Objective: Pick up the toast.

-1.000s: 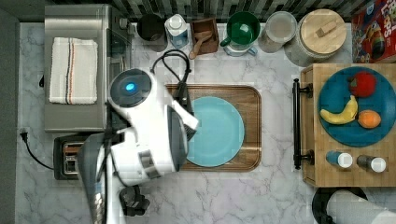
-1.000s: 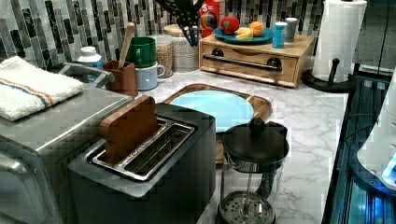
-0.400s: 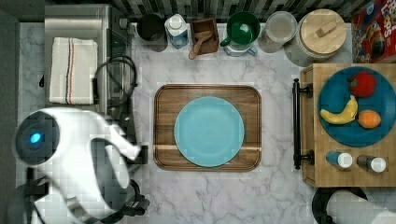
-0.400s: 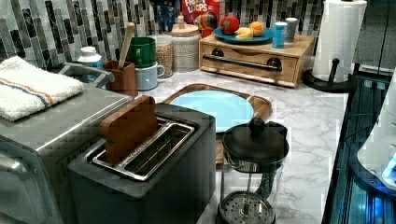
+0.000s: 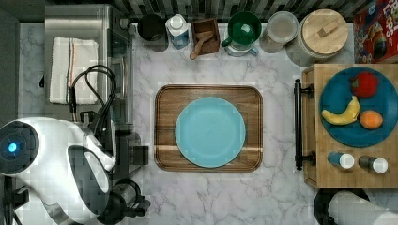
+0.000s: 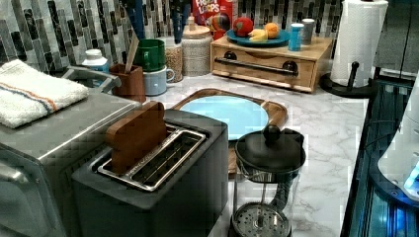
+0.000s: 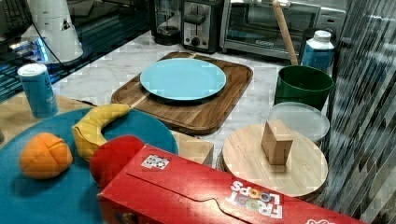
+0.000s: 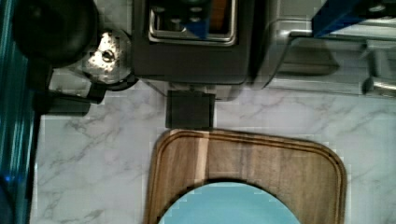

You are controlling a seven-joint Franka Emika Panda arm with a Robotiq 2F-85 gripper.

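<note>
The toast (image 6: 138, 136) is a reddish-brown slice standing upright in one slot of the black and silver toaster (image 6: 163, 187), half of it above the rim. In the wrist view the toast (image 8: 218, 13) shows as a narrow brown strip in the toaster (image 8: 194, 51). My gripper (image 6: 156, 19) hangs high above the toaster, open, with its two dark blue fingers (image 6: 134, 19) apart and nothing between them. In the top view the white arm (image 5: 51, 164) covers most of the toaster (image 5: 129, 150).
A French press (image 6: 269, 168) stands close beside the toaster. A toaster oven (image 5: 80, 37) with a folded towel is on its other side. A wooden tray (image 5: 162, 131) holds a blue plate (image 5: 210, 131). Cups and jars line the back wall.
The arm swung from over the tray's edge to the top view's left and now sits above the toaster. The toast has not moved.
</note>
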